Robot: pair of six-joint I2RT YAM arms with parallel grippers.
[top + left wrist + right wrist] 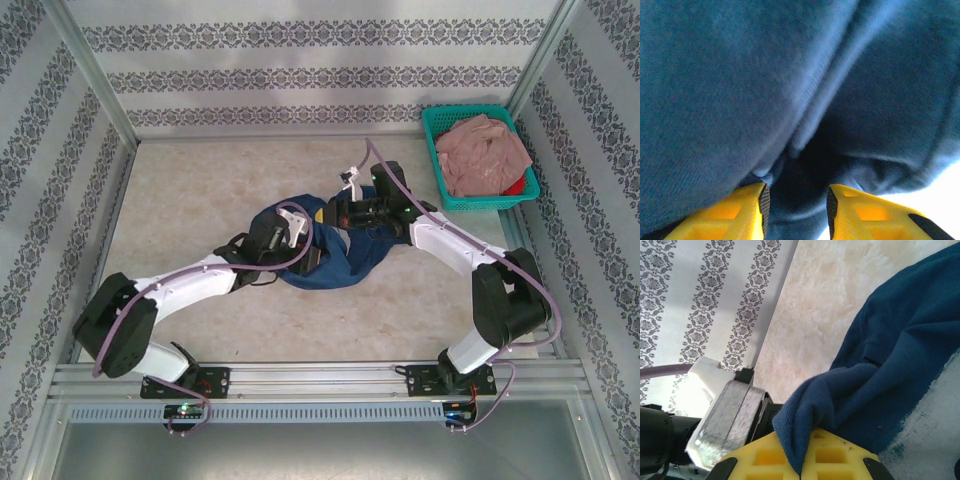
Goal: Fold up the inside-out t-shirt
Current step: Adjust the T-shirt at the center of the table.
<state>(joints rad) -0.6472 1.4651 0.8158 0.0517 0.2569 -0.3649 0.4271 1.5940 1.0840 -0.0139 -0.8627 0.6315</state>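
Step looks like grabbing: navy t-shirt [335,262] bunched in the middle of the surface [200,190], right gripper [807,460] pinching its edge, left gripper [796,200] part-open around a fold. Next, left probably needs to clamp, then both spread it flat

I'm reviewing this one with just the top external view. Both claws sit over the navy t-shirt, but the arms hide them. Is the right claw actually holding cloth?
Observer: Yes. In the right wrist view, the right claw is shut on a fold of the t-shirt, which is pinched between its yellow fingers.
Operator: And the left one?
Observer: The left claw is open. Its fingers stand apart, with navy cloth bunched close in front of them.
Operator: Is any cloth inside that gap?
Observer: Dark cloth shows through the gap, but I cannot tell whether the fingers touch it.
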